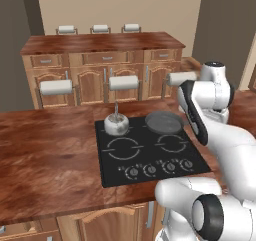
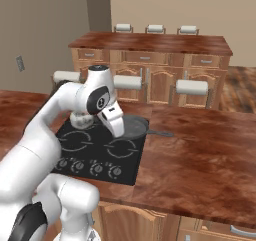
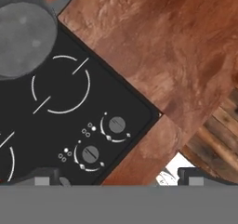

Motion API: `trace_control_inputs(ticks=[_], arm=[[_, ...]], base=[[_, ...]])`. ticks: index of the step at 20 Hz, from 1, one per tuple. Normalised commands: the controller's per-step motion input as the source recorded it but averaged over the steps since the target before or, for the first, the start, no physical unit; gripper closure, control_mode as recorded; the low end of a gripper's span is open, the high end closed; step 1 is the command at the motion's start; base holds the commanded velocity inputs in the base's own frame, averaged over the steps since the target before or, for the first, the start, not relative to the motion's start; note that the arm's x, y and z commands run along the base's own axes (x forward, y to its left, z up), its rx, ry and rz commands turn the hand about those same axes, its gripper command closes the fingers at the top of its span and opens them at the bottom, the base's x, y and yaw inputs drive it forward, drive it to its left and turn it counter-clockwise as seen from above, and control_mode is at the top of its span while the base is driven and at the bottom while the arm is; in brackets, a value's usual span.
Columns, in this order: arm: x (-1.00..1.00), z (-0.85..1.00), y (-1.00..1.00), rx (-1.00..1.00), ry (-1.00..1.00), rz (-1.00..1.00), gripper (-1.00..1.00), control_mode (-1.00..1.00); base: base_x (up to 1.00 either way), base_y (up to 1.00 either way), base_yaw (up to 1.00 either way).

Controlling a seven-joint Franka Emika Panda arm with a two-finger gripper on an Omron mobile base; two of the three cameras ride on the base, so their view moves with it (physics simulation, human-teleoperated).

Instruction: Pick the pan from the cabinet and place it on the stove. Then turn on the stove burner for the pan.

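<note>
My gripper (image 3: 118, 179), jaws spread and empty, hovers over the stove (image 3: 69, 130) front corner. The two nearest knobs (image 3: 116, 124) lie just ahead. Beyond them, the pan (image 3: 23, 37) sits on the far burner, handle pointing sideways.

All three rendered views are evenly and softly lit, without hard shadows or strong glare. The pictures look slightly soft and low in resolution throughout.

Stove (image 1: 150, 157) front rings and knobs (image 1: 160, 169) lie unobstructed; kettle (image 1: 116, 124) and pan (image 1: 163, 121) occupy the rear.
</note>
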Motion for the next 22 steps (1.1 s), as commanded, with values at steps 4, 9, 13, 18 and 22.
trace_control_inputs(ticks=[4, 9, 13, 18, 22], arm=[[-0.59, 0.0, 0.39, 0.0, 0.1, 0.13, -1.0, -1.0], [-0.46, -0.05, 0.34, 0.0, 0.03, 0.11, -1.0, -1.0], [-0.11, -0.25, 0.25, 0.02, -0.01, 0.14, -1.0, -1.0], [0.02, -0.18, 0.24, 0.0, 0.0, 0.19, -1.0, -1.0], [0.14, -0.11, 0.27, 0.0, 0.0, 0.2, -1.0, -1.0]], base=[[0.0, 0.0, 0.0], [0.0, 0.0, 0.0], [0.0, 0.0, 0.0], [0.0, 0.0, 0.0], [0.0, 0.0, 0.0]])
